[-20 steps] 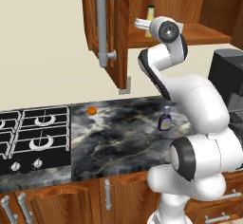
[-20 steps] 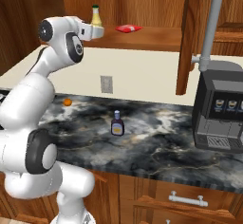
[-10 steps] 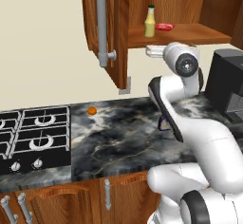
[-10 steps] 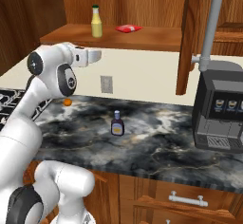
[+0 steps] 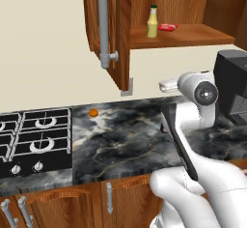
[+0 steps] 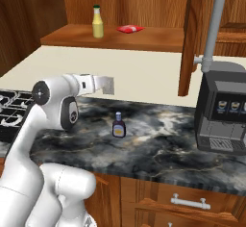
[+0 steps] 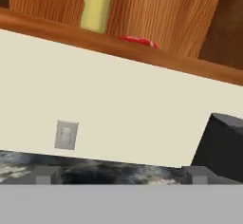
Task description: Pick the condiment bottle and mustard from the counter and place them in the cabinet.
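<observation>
The mustard [image 5: 152, 22] [image 6: 97, 22] [image 7: 96, 7] stands upright on the inner shelf of the open wooden cabinet [image 5: 193, 33] [image 6: 144, 37]. The condiment bottle [image 6: 118, 126] stands upright on the marble counter [image 6: 158, 144] [image 5: 120, 140]; in the left base view my arm covers it. My gripper [image 5: 166, 84] [image 6: 106, 84] [image 7: 119, 175] hangs open and empty below the shelf. It is level with the wall, above and a little behind the dark bottle, pointing at the back wall.
A red packet [image 5: 167, 27] [image 6: 129, 29] [image 7: 137, 41] lies on the shelf right of the mustard. The cabinet door [image 5: 120, 29] hangs open with its grey bar handle [image 5: 102, 24]. A black coffee machine [image 6: 224, 108] [image 5: 234, 87] stands at the right, the stove [image 5: 34, 140] at the left, and a small orange ball [image 5: 93, 112] near the wall.
The arm has come down from the shelf to about midway between it and the counter, hand empty. The mustard stays upright on the shelf; the dark bottle has not moved.
</observation>
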Controlling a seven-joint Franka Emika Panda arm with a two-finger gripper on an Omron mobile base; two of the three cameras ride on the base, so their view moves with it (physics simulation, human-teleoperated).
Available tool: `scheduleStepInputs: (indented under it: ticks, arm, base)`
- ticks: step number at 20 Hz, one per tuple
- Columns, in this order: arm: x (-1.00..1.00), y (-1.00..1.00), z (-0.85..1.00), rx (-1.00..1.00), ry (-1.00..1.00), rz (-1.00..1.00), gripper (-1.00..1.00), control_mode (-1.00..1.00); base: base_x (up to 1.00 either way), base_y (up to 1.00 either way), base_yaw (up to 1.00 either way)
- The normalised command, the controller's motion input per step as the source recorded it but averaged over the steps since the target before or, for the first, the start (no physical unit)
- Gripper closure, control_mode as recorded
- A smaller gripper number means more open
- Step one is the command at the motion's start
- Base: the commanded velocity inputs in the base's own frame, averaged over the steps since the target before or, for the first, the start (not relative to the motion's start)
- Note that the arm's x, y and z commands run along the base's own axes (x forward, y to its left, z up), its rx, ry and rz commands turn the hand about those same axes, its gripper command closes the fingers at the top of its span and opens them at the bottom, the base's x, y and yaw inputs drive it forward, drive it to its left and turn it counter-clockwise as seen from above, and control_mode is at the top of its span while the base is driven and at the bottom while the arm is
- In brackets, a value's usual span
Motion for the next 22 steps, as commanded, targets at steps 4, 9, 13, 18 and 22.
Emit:
scheduleStepInputs:
  ticks: [4,9,13,18,22]
  arm:
    - [-0.13,-0.40,-0.85,-0.21,0.33,0.07,-1.00,-1.00]
    - [0.01,-0.49,-0.84,-0.17,0.32,0.11,-1.00,-1.00]
    - [0.03,-0.55,-0.43,-0.01,0.07,0.15,-1.00,-1.00]
    - [0.03,-0.48,-0.34,0.01,0.00,0.18,-1.00,-1.00]
    - [0.00,-0.11,-0.28,0.01,0.00,0.13,-1.00,-1.00]
  base:
    - [0.00,0.00,0.00]
    - [0.00,0.00,0.00]
    - [0.00,0.00,0.00]
    - [0.00,0.00,0.00]
    - [0.00,0.00,0.00]
